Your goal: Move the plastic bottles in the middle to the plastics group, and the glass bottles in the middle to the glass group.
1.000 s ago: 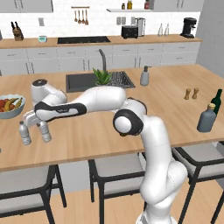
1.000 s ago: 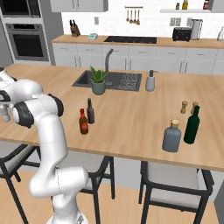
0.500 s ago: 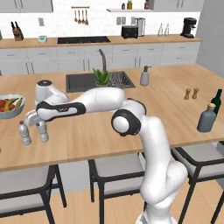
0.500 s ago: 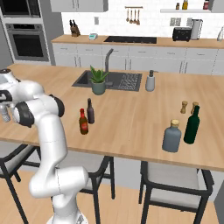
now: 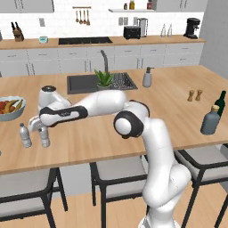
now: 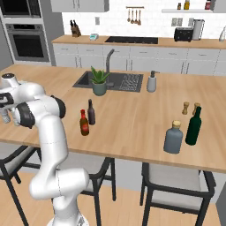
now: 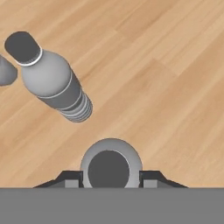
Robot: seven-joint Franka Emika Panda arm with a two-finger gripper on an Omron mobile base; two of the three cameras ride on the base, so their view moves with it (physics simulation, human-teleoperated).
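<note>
Hand view: ribbed grey plastic bottle (image 7: 57,85).

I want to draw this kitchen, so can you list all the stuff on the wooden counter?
Plastic bottles: two, clear, left end; one free, one in the claw.
Fruit bowl: one, pale, left edge.
Slim glass bottles: two, brown and near-black, middle.
Wine bottle: one, dark green, right end.
Corked bottle: one, grey-blue, beside it.
Shakers: two, tan, behind those.
Plant: one, green, by the sink.
Soap dispenser: one, grey.
Claw: one, dark, shut on a plastic bottle.

Bright, even rendered light; soft shadows, slightly blurry.
</note>
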